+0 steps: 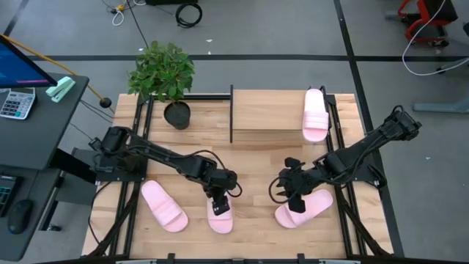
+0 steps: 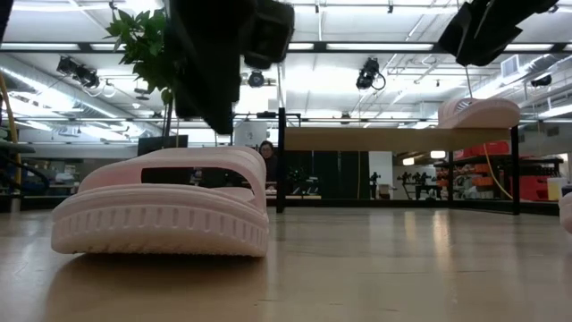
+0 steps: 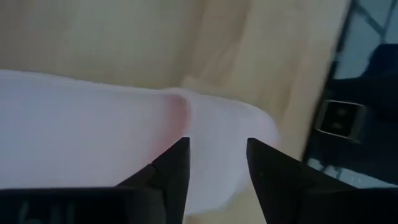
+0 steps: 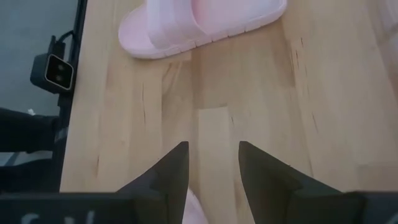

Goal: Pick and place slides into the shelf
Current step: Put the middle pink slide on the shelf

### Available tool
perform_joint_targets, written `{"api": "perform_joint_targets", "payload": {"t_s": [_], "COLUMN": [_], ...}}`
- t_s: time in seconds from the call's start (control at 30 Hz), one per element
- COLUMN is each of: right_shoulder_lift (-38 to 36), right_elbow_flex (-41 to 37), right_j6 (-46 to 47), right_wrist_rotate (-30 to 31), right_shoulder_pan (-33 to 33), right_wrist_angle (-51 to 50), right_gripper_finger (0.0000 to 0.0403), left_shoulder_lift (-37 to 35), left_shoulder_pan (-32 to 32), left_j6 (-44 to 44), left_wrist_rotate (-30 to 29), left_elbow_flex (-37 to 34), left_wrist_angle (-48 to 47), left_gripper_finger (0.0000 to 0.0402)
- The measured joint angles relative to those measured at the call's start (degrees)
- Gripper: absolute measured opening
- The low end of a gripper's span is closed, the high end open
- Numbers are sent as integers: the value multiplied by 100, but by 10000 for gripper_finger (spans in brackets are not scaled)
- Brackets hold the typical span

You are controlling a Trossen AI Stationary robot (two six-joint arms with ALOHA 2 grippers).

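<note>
Slide (image 2: 161,210) under arm-hidden left gripper (image 1: 219,199)

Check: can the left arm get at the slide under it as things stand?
Probably yes. The left gripper sits right over the middle slide, fingers apart above its pink surface, with nothing between them in the left wrist view. The right gripper is clear, by another slide.

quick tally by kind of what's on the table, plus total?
Pale pink slides: 4, one on the shelf top, three on the tabletop
Shelf: 1
Potted plant: 1
Total: 6
</note>
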Motion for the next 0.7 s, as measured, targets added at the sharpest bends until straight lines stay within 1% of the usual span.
{"api": "perform_joint_targets", "payload": {"t_s": [0.13,0.27,0.43,0.5,0.57,0.7], "right_shoulder_lift": [0,0,0,0,-2,-1], "right_elbow_flex": [0,0,0,0,0,1], "right_j6": [-80,-19,75,76,77,79], "right_wrist_rotate": [38,60,122,134,192,428], "right_shoulder_pan": [-7,-7,-7,-7,-7,-7], "right_wrist_angle": [190,194,196,194,194,194], "right_gripper_finger": [145,145,145,145,145,145], "left_shoulder_lift": [246,417,549,549,551,551], "left_shoulder_pan": [75,73,78,75,66,71], "left_j6": [133,254,441,530,599,605], "left_wrist_rotate": [5,130,700,871,903,922], "left_elbow_flex": [-2,-2,0,0,0,-2], "left_wrist_angle": [5,-1,-4,-9,-16,0], "left_gripper_finger": [174,181,185,182,174,148]}}
